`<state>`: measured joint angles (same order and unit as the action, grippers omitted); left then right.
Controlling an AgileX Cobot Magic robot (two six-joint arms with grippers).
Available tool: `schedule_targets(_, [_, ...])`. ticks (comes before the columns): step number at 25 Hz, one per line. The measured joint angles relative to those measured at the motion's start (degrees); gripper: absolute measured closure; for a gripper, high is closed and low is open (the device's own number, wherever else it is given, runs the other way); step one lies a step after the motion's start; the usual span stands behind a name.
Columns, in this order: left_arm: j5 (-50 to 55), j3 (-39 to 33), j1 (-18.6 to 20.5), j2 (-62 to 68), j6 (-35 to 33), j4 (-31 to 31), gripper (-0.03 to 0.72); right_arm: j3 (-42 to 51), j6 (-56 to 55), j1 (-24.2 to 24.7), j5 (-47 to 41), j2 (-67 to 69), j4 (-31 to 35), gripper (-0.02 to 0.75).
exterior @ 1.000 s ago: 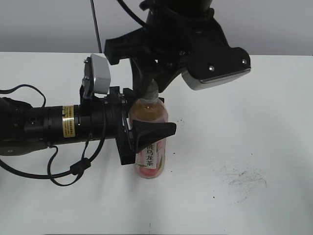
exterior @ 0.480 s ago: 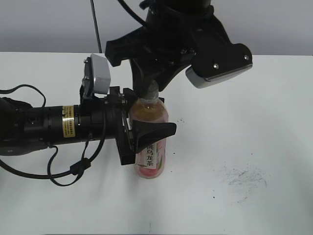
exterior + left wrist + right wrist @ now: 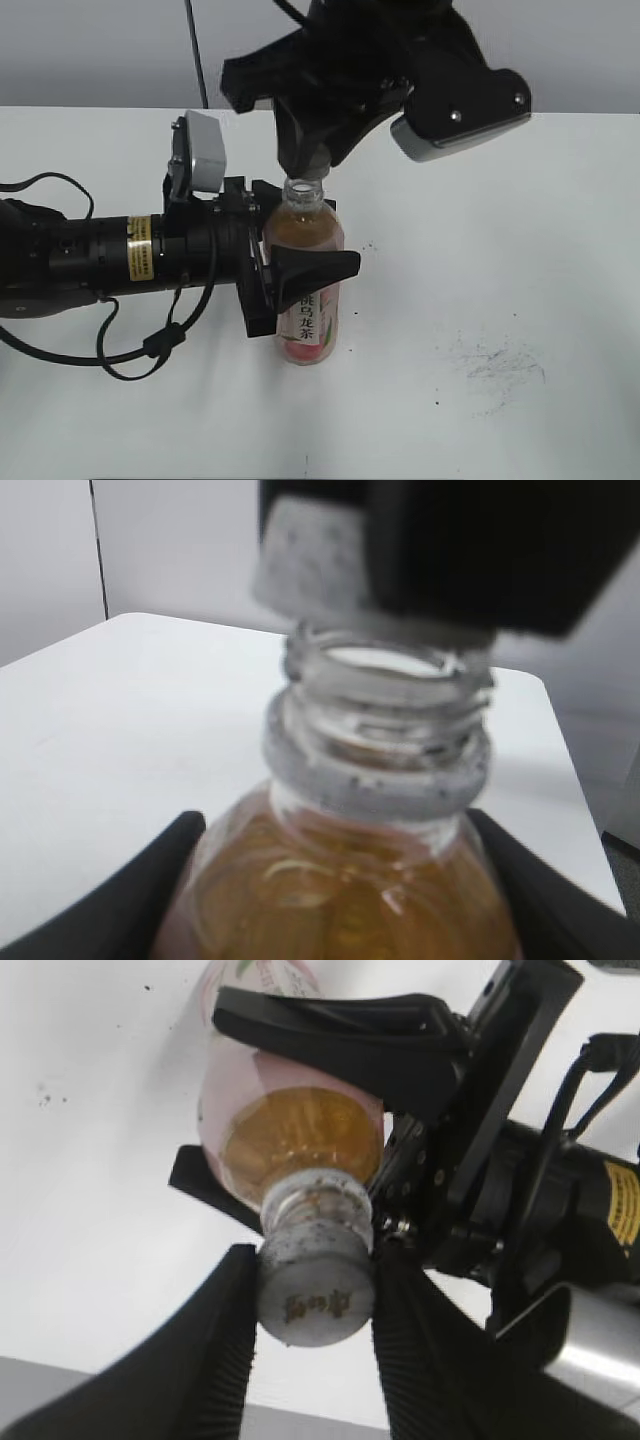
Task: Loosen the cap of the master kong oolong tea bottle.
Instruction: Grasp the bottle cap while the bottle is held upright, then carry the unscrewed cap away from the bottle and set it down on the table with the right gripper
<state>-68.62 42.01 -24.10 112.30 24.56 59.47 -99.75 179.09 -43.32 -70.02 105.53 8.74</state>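
Bottle: the master kong oolong tea bottle point(image 3: 308, 290) stands upright on the white table point(image 3: 520, 250), left of centre in the exterior frame.
Left pincer: the left gripper point(image 3: 300, 275) reaches in from the left edge, its black fingers closed on the bottle's body at mid-height, one each side.
Right pincer: the right gripper point(image 3: 312, 1345) comes down from the top of the exterior frame; its ribbed pads point(image 3: 215, 1360) pinch the cap point(image 3: 315, 1295) from both sides.
Cap and neck: the left wrist view shows the cap point(image 3: 310, 560) lifted clear of the bare threaded mouth point(image 3: 385, 695), with a gap between them; it sits tilted just above.
In the left wrist view: the open mouth, the grey ring below the thread, amber tea at the shoulder.
Only in the right wrist view: the cap's top with a faint printed mark, too blurred to read, and the cap's place between the pads.
Only in the exterior view: the whole bottle, both arms, dark scuffs on the table at lower right.
Writing: black Chinese characters on the label's white strip, partly hidden by a finger; a yellow sticker on the left arm point(image 3: 70, 262), unreadable.
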Motion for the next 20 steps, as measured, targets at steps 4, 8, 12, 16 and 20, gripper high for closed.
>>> schedule_targets(4, [0.0, 0.0, 0.0, 0.0, 0.0, 0.0, 0.242, -0.2, -1.1, 0.0, 0.0, -1.2, -1.1, 0.466])
schedule_targets(8, [0.0, 0.0, 0.0, 0.0, 0.0, 0.0, 0.242, -0.2, -7.0, 0.0, 0.0, -1.2, -2.6, 0.468])
schedule_targets(12, [0.0, 0.0, 0.0, 0.0, 0.0, 0.0, 0.242, -0.2, -20.9, 0.2, 0.1, -1.2, -7.7, 0.468])
schedule_targets(16, [0.0, 0.0, 0.0, 0.0, 0.0, 0.0, 0.242, 1.5, -34.5, 2.3, 0.1, -1.2, -9.6, 0.468])
schedule_targets(20, [0.0, 0.0, 0.0, 0.0, 0.0, 0.0, 0.242, 4.9, -51.3, 6.2, 0.1, -1.2, -10.8, 0.468])
